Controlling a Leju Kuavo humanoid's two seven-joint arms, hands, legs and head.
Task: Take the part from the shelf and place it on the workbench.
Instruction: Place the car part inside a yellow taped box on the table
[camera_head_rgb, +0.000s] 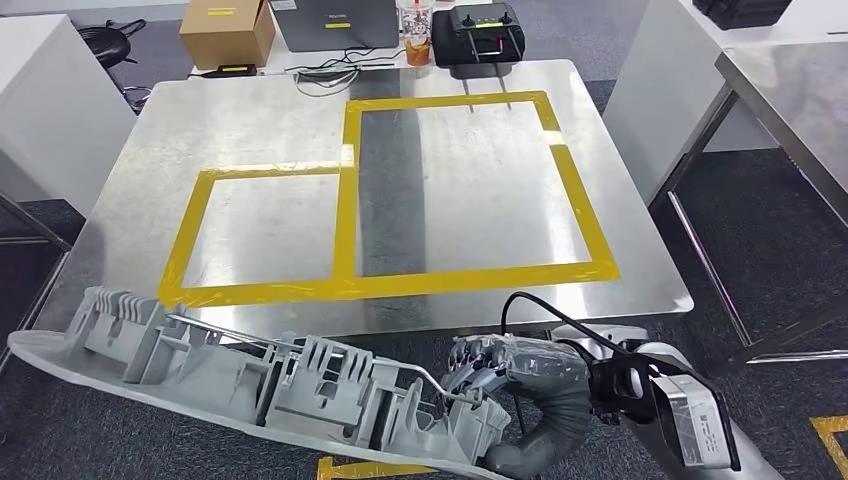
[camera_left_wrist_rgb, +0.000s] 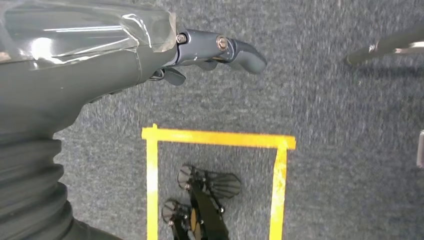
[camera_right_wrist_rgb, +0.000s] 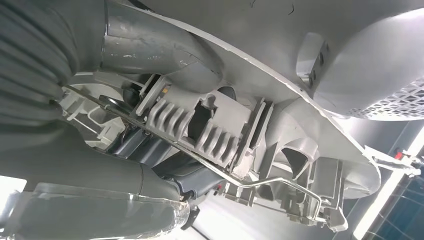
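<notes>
Nearest to us, our right robot hand (camera_head_rgb: 500, 368) grips one end of the long grey part (camera_head_rgb: 250, 375), which hangs low before the tabletop (camera_head_rgb: 270, 120), not yet over it; our left robot hand (camera_left_wrist_rgb: 200, 55) holds nothing, fingers loosely curled, above the carpet. We should lift the part above the near edge and keep it level. The yellow tape frames (camera_head_rgb: 345, 210) mark bare room, while the boxes (camera_head_rgb: 228, 30) stand far back.
</notes>
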